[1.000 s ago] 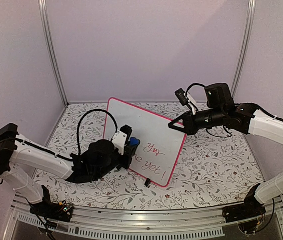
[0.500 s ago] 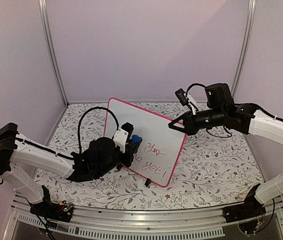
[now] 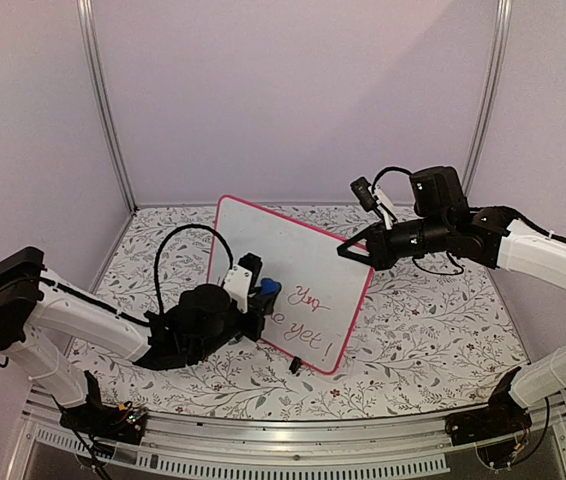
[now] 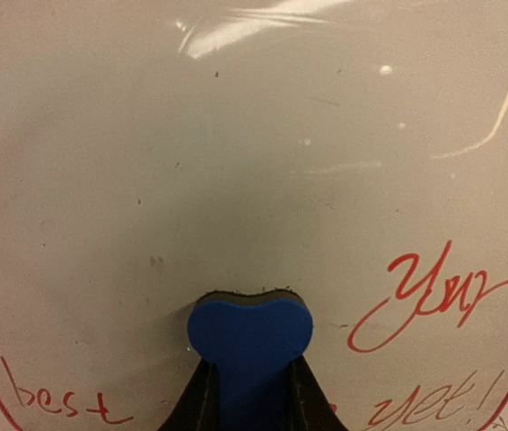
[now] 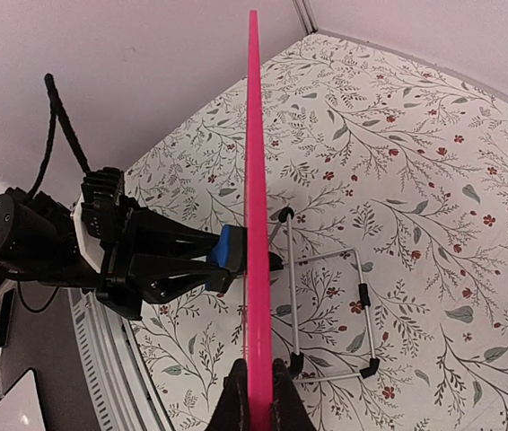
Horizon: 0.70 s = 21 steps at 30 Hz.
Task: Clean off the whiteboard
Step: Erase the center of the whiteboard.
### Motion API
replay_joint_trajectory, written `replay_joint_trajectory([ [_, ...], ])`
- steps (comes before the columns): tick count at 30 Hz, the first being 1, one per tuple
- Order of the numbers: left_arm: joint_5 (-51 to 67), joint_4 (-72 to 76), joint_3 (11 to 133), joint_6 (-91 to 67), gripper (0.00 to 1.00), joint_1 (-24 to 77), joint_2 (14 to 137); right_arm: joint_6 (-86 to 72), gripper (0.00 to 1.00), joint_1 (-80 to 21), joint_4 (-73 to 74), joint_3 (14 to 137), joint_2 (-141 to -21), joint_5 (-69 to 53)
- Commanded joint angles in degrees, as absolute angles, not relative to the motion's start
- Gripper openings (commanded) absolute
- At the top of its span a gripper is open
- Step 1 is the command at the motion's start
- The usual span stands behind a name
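"Where's the whiteboard (image 3: pixel 308 250)?"
"Propped at the table (image 3: pixel 433 330) centre, right gripper (image 3: pixel 346 250) pinched on its right edge."
"Left gripper (image 3: pixel 263 293)?"
"Clamped on the blue eraser (image 4: pixel 249 328), against the board. Only the right wrist view shows most of the wire stand (image 5: pixel 326 255)."

The whiteboard (image 3: pixel 298 250) is a glossy white rectangle with a thin pink-red frame and rounded corners. It stands near upright on the flower-patterned table (image 3: pixel 433 330), around the middle, its writing face turned toward the left. From the right wrist it shows edge-on (image 5: pixel 254 180) as one narrow pink strip, with a wire stand (image 5: pixel 326 305) ending in small black feet folded out behind it. The upper part of the face (image 4: pixel 254 135) is blank apart from faint specks and glare. Red handwriting (image 4: pixel 433 296) remains low down: "best" at lower left, "Yup" and "yet!" at lower right.
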<state>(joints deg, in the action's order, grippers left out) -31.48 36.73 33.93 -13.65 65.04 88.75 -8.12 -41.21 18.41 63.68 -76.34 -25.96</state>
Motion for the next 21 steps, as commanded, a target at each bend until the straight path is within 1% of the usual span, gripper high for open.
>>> replay_joint_trajectory([
  [1, -31.90, 33.93, 31.85, -15.72, 0.10, 65.38, 91.17, -5.31, 0.00, -42.36, 21.03, 62.90, -77.27, -28.52],
  [9, -32.97, 32.85, 31.54, -16.88, 0.10, 66.08, 92.45, -5.29, 0.00, -42.36, 21.14, 62.90, -77.21, -28.48],
  [21, -33.51, 32.18, 29.22, -18.79, 0.10, 67.47, 91.09, -5.34, 0.00, -42.32, 21.16, 62.88, -77.34, -28.46],
])
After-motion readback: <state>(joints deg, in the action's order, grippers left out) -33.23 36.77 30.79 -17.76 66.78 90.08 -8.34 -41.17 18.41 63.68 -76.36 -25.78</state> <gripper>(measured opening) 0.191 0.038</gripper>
